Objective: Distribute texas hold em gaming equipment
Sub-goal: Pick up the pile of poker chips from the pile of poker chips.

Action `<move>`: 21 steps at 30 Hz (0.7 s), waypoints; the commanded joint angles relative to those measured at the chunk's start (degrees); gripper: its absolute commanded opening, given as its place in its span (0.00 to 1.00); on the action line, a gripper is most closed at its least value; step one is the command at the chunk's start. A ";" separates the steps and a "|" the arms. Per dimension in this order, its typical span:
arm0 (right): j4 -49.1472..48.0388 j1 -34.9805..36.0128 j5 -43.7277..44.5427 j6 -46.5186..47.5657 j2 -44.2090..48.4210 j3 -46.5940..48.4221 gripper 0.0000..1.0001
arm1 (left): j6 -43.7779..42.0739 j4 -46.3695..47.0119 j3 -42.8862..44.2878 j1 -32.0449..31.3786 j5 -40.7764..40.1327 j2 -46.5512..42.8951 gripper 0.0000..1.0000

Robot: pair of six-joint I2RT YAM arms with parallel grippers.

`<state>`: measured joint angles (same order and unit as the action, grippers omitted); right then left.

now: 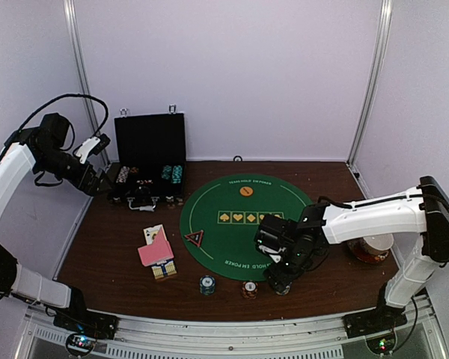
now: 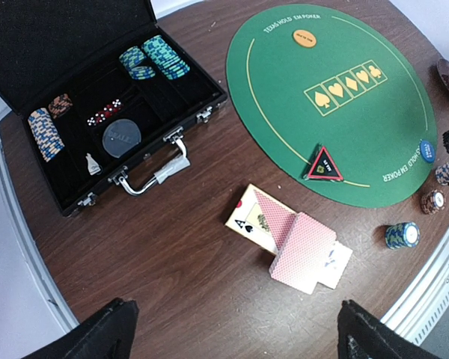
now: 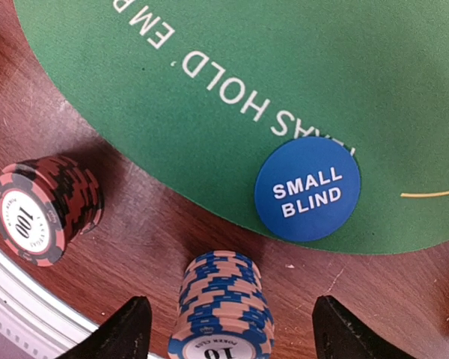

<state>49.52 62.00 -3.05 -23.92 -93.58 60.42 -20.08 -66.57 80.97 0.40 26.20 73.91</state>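
Note:
Pink-backed cards (image 1: 156, 251) lie in a loose pile on the wood left of the mat, and show in the left wrist view (image 2: 302, 250). A teal chip stack (image 1: 207, 284) and a red stack (image 1: 249, 288) stand at the mat's near edge. My right gripper (image 1: 282, 280) is open, its fingers (image 3: 123, 329) astride a blue-and-peach chip stack (image 3: 223, 310) without touching it. The red stack (image 3: 45, 212) is to its left. A blue "small blind" button (image 3: 307, 188) lies on the mat's rim. An orange button (image 1: 245, 191) lies at the mat's far side. My left gripper (image 1: 105, 183) is open and empty, high near the case.
An open black case (image 1: 150, 161) with more chip stacks (image 2: 153, 60) sits at the back left. The round green felt mat (image 1: 209, 213) fills the middle. A red-edged triangle marker (image 1: 194, 238) lies on its left rim. A bowl-like object (image 1: 370, 247) stands at the right.

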 commanded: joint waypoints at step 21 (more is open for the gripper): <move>-1.64 0.26 0.86 -0.42 -0.84 -1.40 0.56 | -1.11 -0.32 -0.02 0.34 1.42 -0.04 0.98</move>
<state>47.72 62.00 -3.01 -24.08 -94.98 59.09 -20.14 -66.61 80.97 0.40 26.83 73.93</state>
